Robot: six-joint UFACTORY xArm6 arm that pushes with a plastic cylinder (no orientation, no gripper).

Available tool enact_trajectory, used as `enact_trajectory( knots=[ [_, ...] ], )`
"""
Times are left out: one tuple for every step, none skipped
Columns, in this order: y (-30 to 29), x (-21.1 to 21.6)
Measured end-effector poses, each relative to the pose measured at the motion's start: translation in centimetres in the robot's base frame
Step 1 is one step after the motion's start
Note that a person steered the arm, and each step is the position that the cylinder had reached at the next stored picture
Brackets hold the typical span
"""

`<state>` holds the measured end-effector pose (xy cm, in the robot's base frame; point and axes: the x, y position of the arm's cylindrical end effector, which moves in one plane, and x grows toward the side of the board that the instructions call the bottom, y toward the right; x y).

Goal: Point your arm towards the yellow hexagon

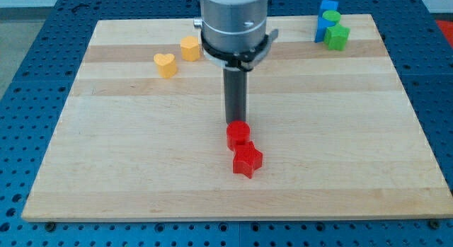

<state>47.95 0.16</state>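
The yellow hexagon (190, 47) sits on the wooden board (141, 169) at the upper left, just left of the arm's grey body. A yellow heart (165, 64) lies a little below and left of it. My tip (236, 122) is near the board's middle, right at the top edge of a red round block (238, 134); the very end is hidden behind that block. A red star (247, 161) touches the red round block from below right. The tip stands well below and right of the yellow hexagon.
At the upper right corner a blue block (326, 8), a green round block (330, 19) and a green star (337, 37) are clustered, with another blue block (320, 32) beside them. A blue perforated table (28, 77) surrounds the board.
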Motion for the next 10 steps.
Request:
enact_trajectory(
  knots=[
    [0.0,1.8],
    [0.0,1.8],
    [0.0,1.7],
    [0.5,0.9],
    [2.0,-3.2],
    [2.2,-8.3],
    [2.2,-13.0],
    [1.3,-17.1],
    [-0.8,-22.1],
    [-4.4,-24.6]
  ],
)
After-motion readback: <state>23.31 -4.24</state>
